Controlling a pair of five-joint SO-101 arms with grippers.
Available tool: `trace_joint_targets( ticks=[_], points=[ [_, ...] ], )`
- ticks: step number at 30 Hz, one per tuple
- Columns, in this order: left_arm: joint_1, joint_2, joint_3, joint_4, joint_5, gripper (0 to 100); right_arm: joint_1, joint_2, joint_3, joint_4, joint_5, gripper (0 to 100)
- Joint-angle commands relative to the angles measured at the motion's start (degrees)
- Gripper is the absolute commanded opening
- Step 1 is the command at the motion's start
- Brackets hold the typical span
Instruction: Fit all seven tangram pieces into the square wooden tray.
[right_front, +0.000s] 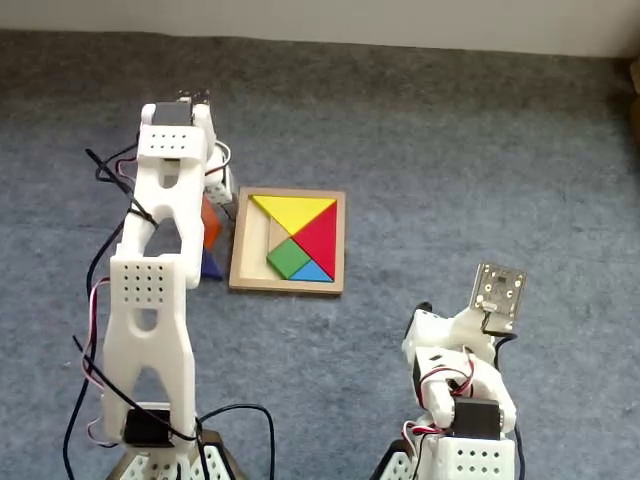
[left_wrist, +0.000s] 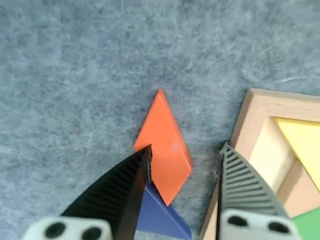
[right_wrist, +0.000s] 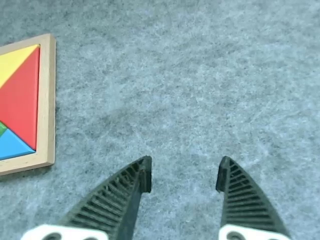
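So the square wooden tray (right_front: 287, 288) sits about mid-table on the grey carpet (right_front: 450, 150) and it's partly filled: yellow triangle (right_front: 293, 212) along the far side, red triangle (right_front: 320, 240) on the right, green square (right_front: 288, 258) and a light blue triangle (right_front: 312, 271) along the near edge, with bare wood showing down the tray's left side. Outside it, just off the left rim, there's an orange parallelogram (left_wrist: 163, 146) lying flat on the carpet with a dark blue triangle (left_wrist: 159, 217) touching its near tip. The left gripper (left_wrist: 186, 149) is right over that spot with its jaws spread wide and the orange piece between them, not gripped; one fingertip is over the edge of the orange piece, the other is above the tray's rim. The right gripper (right_wrist: 185, 162) is also wide open and holding nothing, over bare carpet to the right of the tray, with that arm folded back at the near right of the table
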Motion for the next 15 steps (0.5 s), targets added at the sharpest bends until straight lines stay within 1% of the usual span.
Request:
trace_joint_targets(
  ticks=[1, 3, 6, 9, 15],
  points=[
    [-1.36, -0.57, 2.59, 0.7, 0.97, 23, 0.66, 0.4, 7.25, 0.22, -0.53, 21.7],
    [-1.54, -0.66, 3.74, 0.7, 0.88, 21, 0.66, 0.4, 7.25, 0.22, -0.53, 21.7],
    [-1.54, -0.66, 4.09, 0.7, 0.7, 14, 0.66, 0.4, 7.25, 0.22, -0.53, 21.7],
    [-1.8, -0.66, 4.09, 0.7, 0.7, 10, 0.66, 0.4, 7.25, 0.22, -0.53, 21.7],
    [-2.68, -0.57, 4.0, 0.7, 0.7, 9, 0.66, 0.4, 7.25, 0.22, -0.53, 21.7]
  ],
)
